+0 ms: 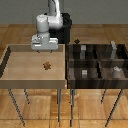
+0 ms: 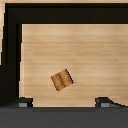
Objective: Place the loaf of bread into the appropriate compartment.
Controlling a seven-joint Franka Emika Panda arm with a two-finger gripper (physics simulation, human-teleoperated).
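Arm poised above the light-tan tray (image 1: 15,75), on the exterior view's left. Fingers (image 1: 45,48) hang over the tray's far edge, spread wide and holding nothing; in the wrist view only the two dark tips (image 2: 22,103) show, well apart, with bare wood between them.

Loaf of bread (image 1: 47,65) lies alone on the tray floor, roughly central, nearer to the camera than the fingers and not touching any wall. Wrist view shows it (image 2: 61,80) as a small orange-brown block turned at an angle to the tray walls.

Risks, as judged:
- Loaf is wide enough to take up a good part of the opening between the fingers. A descent slightly off centre would probably nudge it aside instead of closing on it.
- Its skew matters: fingers closing across the corners could spin it or squeeze it out. Wrist rotation to match its sides looks advisable.
- Stopping too high would miss it; too low would drive the tips into the tray floor.
- Carrying over to the bin, a weak pinch could drop it on the tray wall or in the gap between the two surfaces.

Dark-brown divided bin (image 1: 71,80) stands on the right. Its cells hold small pale-grey blocks (image 1: 84,72); a small dark item (image 1: 77,41) sits at its far left corner. Which compartment suits the bread cannot be told here.
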